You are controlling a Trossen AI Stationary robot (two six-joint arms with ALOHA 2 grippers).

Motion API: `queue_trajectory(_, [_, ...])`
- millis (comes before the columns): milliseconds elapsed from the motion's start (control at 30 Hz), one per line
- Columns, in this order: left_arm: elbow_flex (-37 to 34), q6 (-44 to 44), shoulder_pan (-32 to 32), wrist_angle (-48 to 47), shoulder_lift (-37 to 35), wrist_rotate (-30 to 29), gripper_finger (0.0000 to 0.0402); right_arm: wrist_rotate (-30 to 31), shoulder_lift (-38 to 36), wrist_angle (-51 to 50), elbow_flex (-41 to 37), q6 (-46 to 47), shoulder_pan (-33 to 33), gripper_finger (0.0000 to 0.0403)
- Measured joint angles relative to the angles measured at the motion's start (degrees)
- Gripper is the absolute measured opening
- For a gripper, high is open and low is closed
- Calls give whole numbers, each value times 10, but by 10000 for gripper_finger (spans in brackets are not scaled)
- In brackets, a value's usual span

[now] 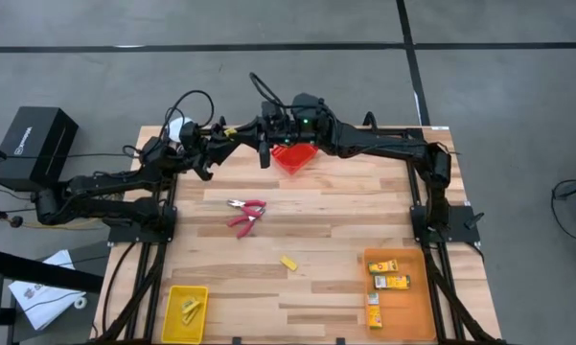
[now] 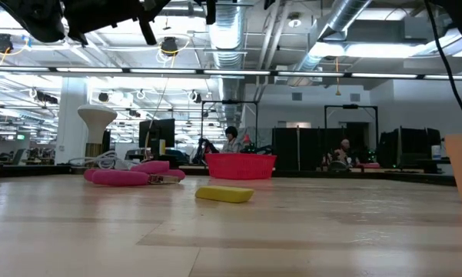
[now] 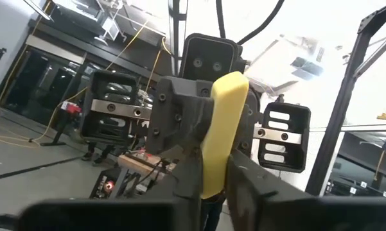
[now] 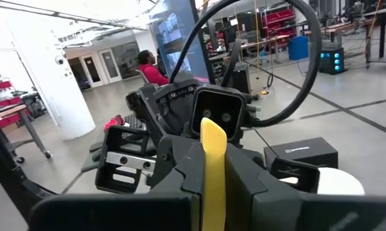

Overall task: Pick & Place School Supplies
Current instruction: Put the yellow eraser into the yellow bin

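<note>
The wooden tabletop [image 1: 335,240] is carrying three bins. The orange bin [image 1: 410,311] is sitting at the near right corner, holding three yellow-orange boxes with green marks [image 1: 390,282]. The yellow bin [image 1: 172,316] is sitting at the near left corner with tiny yellow pieces [image 1: 191,307] inside. The red bin [image 1: 294,156] is standing at the far edge, just below where the two arms are meeting.

Red-handled pliers-like tool [image 1: 245,213] is lying on the bare boards between the red bin and the yellow bin. A loose yellow eraser [image 1: 288,263] is lying nearer the orange bin, well apart from the tool; in the low view it [image 2: 224,195] is showing in front of the red bin.

Both arms are raised above the far edge, facing each other beside the red bin. The left pincer [image 3: 212,183] and the right pincer [image 4: 213,192] are both clenching on one yellow eraser piece [image 3: 221,128], each from an opposite end, so the piece is hanging in the air between them, just left of the red bin in the high view [image 1: 232,130].
</note>
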Motion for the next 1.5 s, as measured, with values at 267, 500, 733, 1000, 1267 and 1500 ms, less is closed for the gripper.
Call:
queue_trajectory(267, [0, 0, 1, -3, 0, -3, 24, -13, 0, 3, 0, 0, -3, 21])
queue_trajectory(500, [0, -1, 1, -4, 0, -5, 24, -19, 0, 6, 0, 42, -10, 55])
queue_trajectory(733, [0, -2, 0, -8, 0, -15, 24, -43, -1, 1, 30, 65, -28, 220])
queue_trajectory(1000, [0, -2, -1, -42, 0, 38, 24, -61, -1, -9, 80, 46, -47, 282])
queue_trajectory(1267, [0, 53, -1, -223, 0, 187, 24, -94, -1, -105, 203, -8, -76, 274])
queue_trajectory(1500, [0, 105, -13, -348, 0, 248, 24, -94, -20, -197, 272, -60, -81, 274])
